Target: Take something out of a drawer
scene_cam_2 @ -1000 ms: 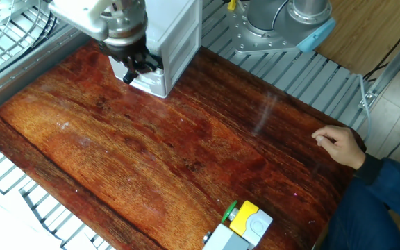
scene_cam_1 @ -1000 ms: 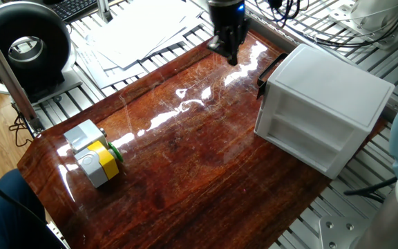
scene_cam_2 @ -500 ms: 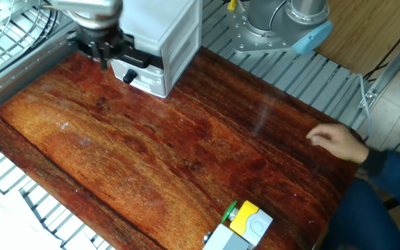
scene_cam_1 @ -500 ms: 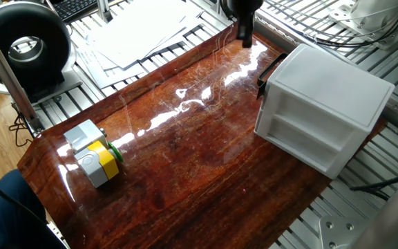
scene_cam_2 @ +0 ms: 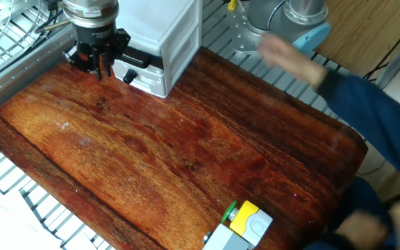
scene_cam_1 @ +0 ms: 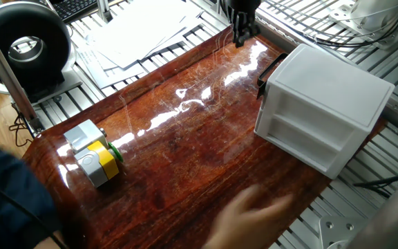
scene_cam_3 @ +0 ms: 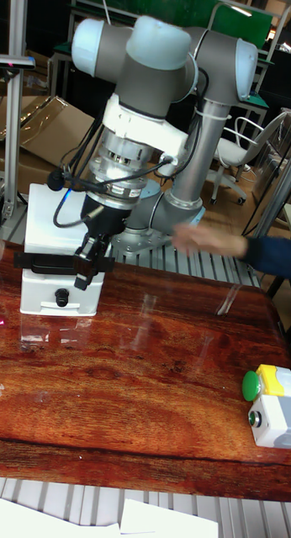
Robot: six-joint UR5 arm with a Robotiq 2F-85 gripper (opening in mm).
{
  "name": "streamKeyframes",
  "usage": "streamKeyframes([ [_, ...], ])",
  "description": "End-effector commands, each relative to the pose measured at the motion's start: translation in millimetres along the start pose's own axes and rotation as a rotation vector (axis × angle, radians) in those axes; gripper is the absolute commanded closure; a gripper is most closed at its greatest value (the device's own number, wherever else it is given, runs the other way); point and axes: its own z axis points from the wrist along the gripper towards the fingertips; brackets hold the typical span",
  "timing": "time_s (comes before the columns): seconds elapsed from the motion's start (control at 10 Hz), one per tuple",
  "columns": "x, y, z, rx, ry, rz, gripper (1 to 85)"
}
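The white two-tier cabinet stands at the table's edge with its drawer pushed in; a black handle bar and a small black knob mark its front. The something is hidden; no black-and-white block shows in any view. My gripper hangs just beside the cabinet's front corner, above the wood, fingers slightly apart and holding nothing. It also shows at the far table edge as the gripper, and in the tall fixed view as the gripper in front of the handle bar.
A grey-and-yellow block with a green knob sits near the opposite table corner, also seen as the block. A person's blurred arm reaches over the table, its hand well above the wood. Papers lie past the far edge.
My gripper has drawn away from the cabinet's front and handle to a spot beside its corner. The person's arm has swung from the table's edge across the table.
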Motion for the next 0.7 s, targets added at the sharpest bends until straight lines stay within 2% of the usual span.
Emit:
streamKeyframes([
  [0.0, 18.0, 24.2, 5.0, -0.041, 0.02, -0.203, 72.0],
  [0.1, 27.7, 35.9, 4.4, -0.086, 0.047, -0.274, 73.0],
  [0.2, 31.7, 44.1, 3.2, -0.112, 0.051, -0.31, 74.0],
  [0.3, 30.6, 44.1, 2.9, -0.11, 0.044, -0.315, 75.3],
  [0.5, 31.2, 44.0, 5.4, -0.109, 0.052, -0.323, 84.7],
  [0.6, 29.8, 47.7, 8.2, -0.125, 0.045, -0.337, 84.7],
])
